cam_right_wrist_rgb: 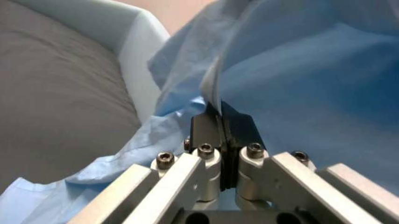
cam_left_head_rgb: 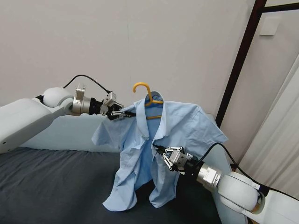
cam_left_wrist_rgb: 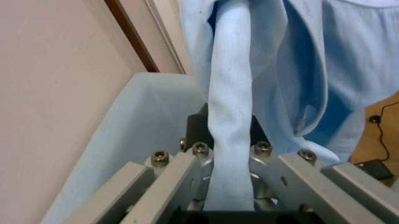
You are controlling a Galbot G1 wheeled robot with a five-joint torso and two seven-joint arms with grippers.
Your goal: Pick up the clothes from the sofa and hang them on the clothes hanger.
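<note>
Blue shirt (cam_left_head_rgb: 187,126) hung on a yellow hanger (cam_left_head_rgb: 148,95) above the sofa (cam_left_head_rgb: 46,182).
Left gripper (cam_left_head_rgb: 122,113) clamped its shoulder, right gripper (cam_left_head_rgb: 159,150) pinched its front edge; a dark post (cam_left_head_rgb: 238,65) stood nearby.

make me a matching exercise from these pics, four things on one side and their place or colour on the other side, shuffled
Column 1
1. left gripper
2. right gripper
3. hanger
4. sofa seat

Column 2
a. fingers shut just below the collar on the front edge of the shirt
b. yellow, hook rising above the collar
c. fingers shut on fabric up beside the collar
d. dark grey, below the hanging hem

Pairs: 1-c, 2-a, 3-b, 4-d
</note>
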